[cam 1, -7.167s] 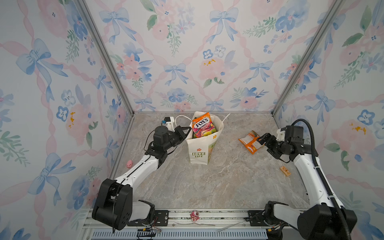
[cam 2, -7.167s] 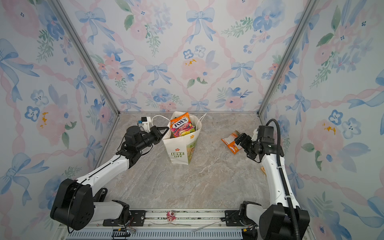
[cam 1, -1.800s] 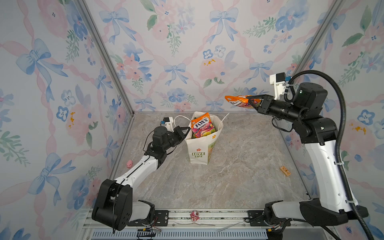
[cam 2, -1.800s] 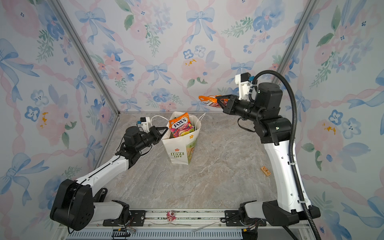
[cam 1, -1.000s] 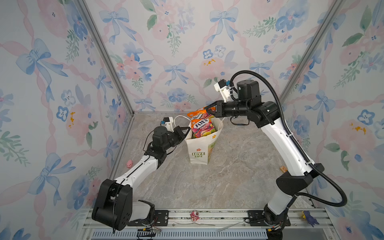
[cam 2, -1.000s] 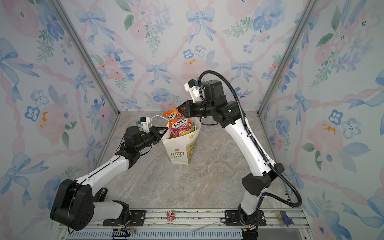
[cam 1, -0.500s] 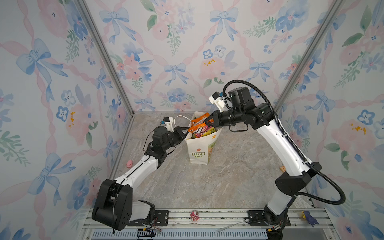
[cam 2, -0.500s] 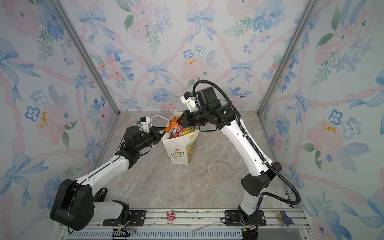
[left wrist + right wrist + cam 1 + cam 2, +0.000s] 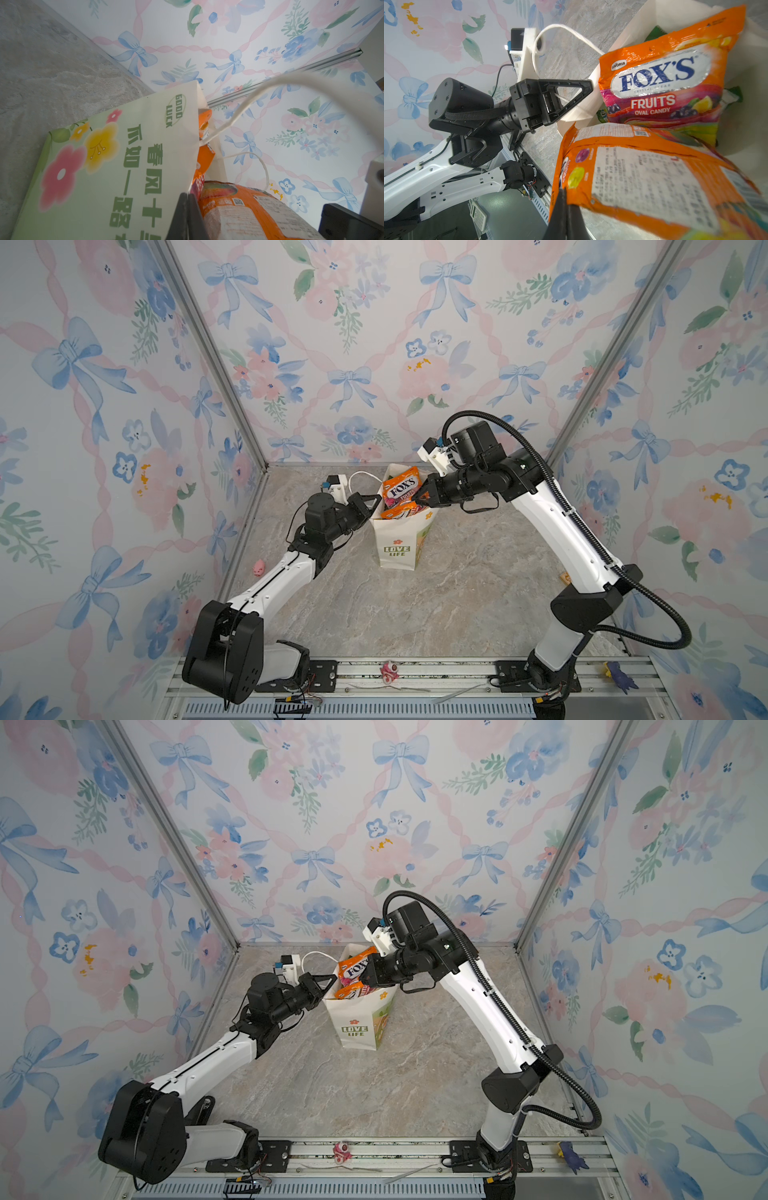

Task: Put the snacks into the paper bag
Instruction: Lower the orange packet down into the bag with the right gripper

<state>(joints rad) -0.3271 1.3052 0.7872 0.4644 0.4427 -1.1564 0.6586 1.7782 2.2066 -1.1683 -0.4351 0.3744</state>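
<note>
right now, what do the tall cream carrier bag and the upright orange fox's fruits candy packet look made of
Tall cream carrier bag: matt paper, probably; crisp folds, flat print. Orange FOX'S candy packet: glossy plastic film, likely; glare and crinkles.

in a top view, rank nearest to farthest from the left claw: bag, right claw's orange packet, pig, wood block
1. bag: rim pinched in the left claw.
2. orange packet: in the bag's mouth, in the right claw.
3. pig: by the left wall.
4. block: by the right wall.
</note>
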